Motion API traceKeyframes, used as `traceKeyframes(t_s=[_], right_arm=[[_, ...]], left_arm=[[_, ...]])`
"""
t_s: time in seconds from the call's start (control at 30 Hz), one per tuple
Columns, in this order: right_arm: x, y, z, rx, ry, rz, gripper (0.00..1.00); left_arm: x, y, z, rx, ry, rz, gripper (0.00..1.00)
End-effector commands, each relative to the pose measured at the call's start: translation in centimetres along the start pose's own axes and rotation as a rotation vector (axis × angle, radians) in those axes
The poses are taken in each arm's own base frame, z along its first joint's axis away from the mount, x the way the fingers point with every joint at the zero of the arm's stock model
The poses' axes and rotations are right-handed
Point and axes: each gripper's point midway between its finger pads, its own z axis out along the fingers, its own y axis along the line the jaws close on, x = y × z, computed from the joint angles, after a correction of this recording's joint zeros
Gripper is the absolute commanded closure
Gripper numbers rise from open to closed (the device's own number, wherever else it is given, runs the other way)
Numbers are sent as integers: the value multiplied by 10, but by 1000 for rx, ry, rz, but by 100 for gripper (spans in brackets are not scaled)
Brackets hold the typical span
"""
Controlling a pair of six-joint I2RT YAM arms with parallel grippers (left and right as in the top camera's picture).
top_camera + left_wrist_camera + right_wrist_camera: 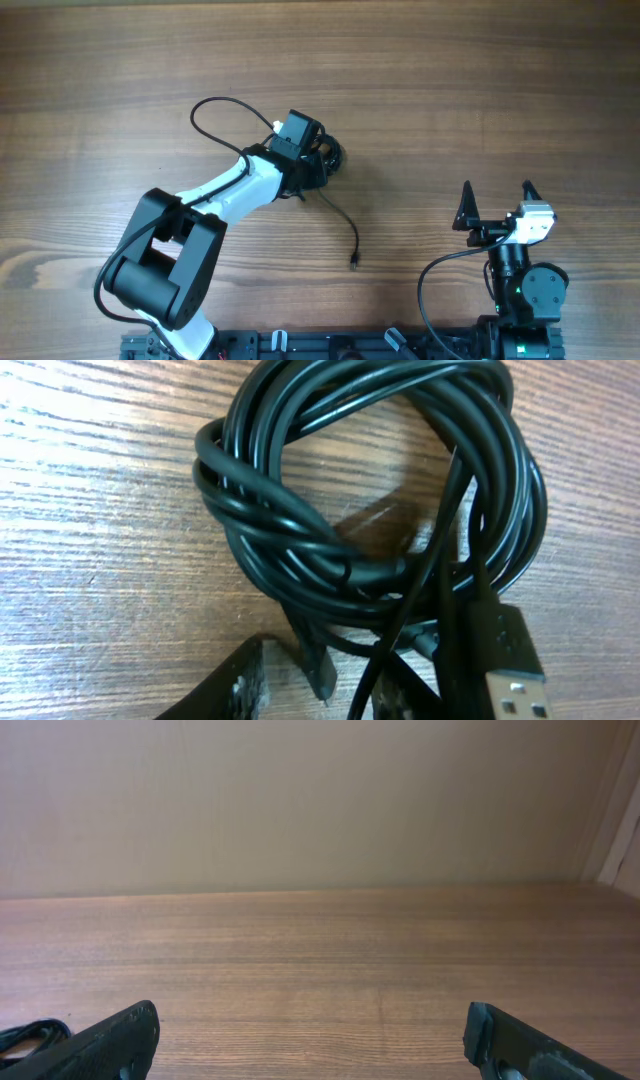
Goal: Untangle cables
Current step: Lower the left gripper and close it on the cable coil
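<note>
The cables are a bunch of thin black cord just left of the table's middle, with one loose end and its small plug trailing toward the front. My left gripper is right over the bunch. In the left wrist view the coil fills the frame, with a USB plug at the lower right. My left gripper stands partly open around a thin strand and a small plug tip, with bare wood showing beside them. My right gripper stands wide open and empty at the front right, far from the cables.
A thicker black wire belonging to the left arm loops out behind it. The right arm's base and its wiring sit at the front edge. A pale wall rises beyond the far side of the table.
</note>
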Motion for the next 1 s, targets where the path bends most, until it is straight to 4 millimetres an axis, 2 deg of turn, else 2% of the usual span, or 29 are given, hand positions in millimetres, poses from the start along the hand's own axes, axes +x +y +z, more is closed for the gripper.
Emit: traceKeyframes(t_s=[0.0,0.57,0.8,0.97], right_arm=[[-2,2,-1,-8,-12,-10,0],[-2,2,-1,-8,-12,-10,0],[-2,2,-1,-8,-12,-10,1],[-2,2,-1,-8,-12,-10,0]], left_arm=[[-4,2,6,-18,-16,-22,67],[0,12,5,-47,10,-82,67],[-5,7,6,-29,-11,-86,67],[-1,10,6,-41,4,-87,67]])
